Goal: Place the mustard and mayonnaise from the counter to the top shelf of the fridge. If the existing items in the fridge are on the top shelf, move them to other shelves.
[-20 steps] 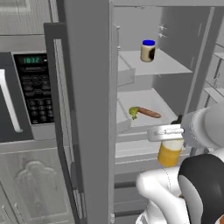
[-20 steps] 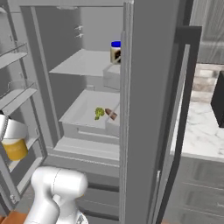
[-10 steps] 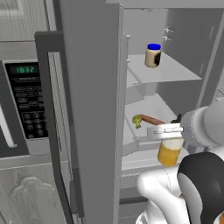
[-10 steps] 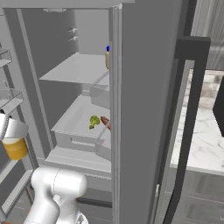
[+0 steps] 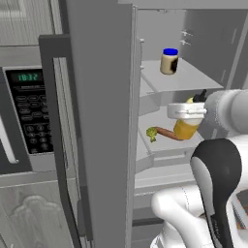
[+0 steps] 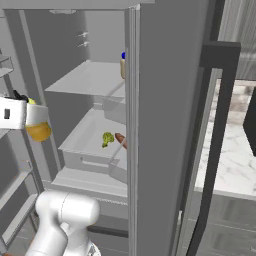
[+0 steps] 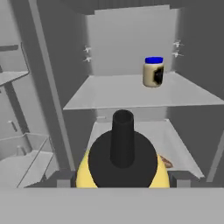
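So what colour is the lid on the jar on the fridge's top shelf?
Blue, on the mayonnaise jar; clearest in the hand view.

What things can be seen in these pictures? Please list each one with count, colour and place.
mayonnaise: 1, blue lid, tan body, on top shelf
mustard: 1, yellow, dark cap, in the end effector, before the open fridge
broccoli: 1, yellow-green, in tray under top shelf
sausage: 1, orange-brown, beside broccoli
microwave: 1, black, left of fridge
counter: 1, white marble, right of fridge
end effector: 1, white, closed on mustard
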### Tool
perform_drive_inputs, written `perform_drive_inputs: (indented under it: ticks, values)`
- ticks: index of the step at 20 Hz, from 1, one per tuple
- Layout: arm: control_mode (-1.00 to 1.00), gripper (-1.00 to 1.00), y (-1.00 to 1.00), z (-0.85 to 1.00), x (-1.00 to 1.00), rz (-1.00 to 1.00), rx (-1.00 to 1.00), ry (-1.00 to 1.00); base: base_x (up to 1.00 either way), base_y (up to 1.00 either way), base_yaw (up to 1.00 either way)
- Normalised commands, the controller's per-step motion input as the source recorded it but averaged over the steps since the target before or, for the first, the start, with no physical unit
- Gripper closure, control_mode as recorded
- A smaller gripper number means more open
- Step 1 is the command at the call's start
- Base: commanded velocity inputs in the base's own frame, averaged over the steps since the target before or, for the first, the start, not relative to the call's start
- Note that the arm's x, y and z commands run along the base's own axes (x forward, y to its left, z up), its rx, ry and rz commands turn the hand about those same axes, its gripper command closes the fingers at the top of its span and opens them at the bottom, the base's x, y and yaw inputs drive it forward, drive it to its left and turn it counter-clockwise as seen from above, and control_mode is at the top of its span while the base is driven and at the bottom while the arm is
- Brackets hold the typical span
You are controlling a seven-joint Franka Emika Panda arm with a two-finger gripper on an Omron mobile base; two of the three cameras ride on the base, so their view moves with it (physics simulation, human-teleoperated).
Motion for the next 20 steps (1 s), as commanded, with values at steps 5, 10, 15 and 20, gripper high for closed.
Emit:
perform_drive_inputs:
  ticks: [5,10,15,20]
  values:
    - [-1.0,1.0,-0.09,0.4,1.0,0.0,0.0,-0.24,0.0,0.0,0.0]
    - [-1.0,1.0,-0.27,0.51,1.0,0.0,0.03,-0.04,0.0,0.0,0.0]
    - [-1.0,1.0,-0.01,0.33,1.0,0.0,0.01,0.01,0.0,0.0,0.0]
    - [-1.0,1.0,0.0,0.01,0.97,0.03,0.0,0.0,0.0,0.0,0.0]
